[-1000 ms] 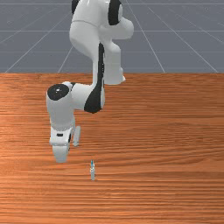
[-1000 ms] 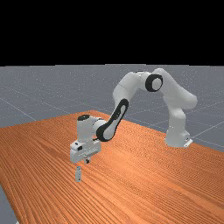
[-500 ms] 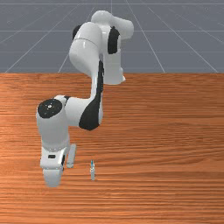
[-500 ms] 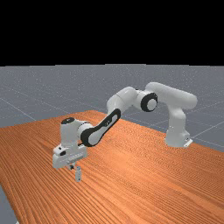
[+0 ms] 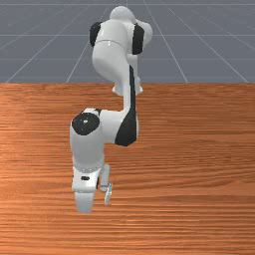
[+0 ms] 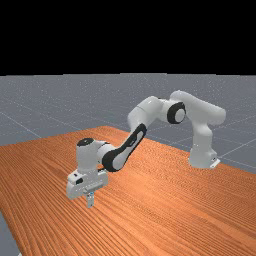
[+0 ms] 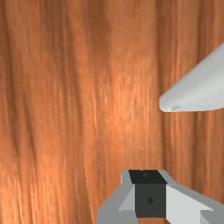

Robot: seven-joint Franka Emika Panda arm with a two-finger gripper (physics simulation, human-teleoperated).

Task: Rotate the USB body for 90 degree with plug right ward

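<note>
My gripper [image 6: 87, 185] is low over the table in the far view, right above the USB body [image 6: 90, 202], whose upper end it partly covers. In the front view the small grey-white USB body [image 5: 107, 196], with a blue touch at its upper end, stands steeply just to the right of the hand, top leaning a little toward the front view's right. My gripper [image 7: 150, 197] stands at the bottom edge of the wrist view; a pale tapered form, apparently the USB body [image 7: 199, 87], is off to one side of it. Whether they touch I cannot tell.
The orange-brown wooden table [image 5: 189, 164] extends around the hand and the USB body. Behind them the arm reaches back to its base [image 6: 202, 155] at the table's far right in the far view.
My hand first came down and toward the front view's bottom, then shifted to the front view's right, up against or beside the USB body. The USB body's top now leans slightly right there.
</note>
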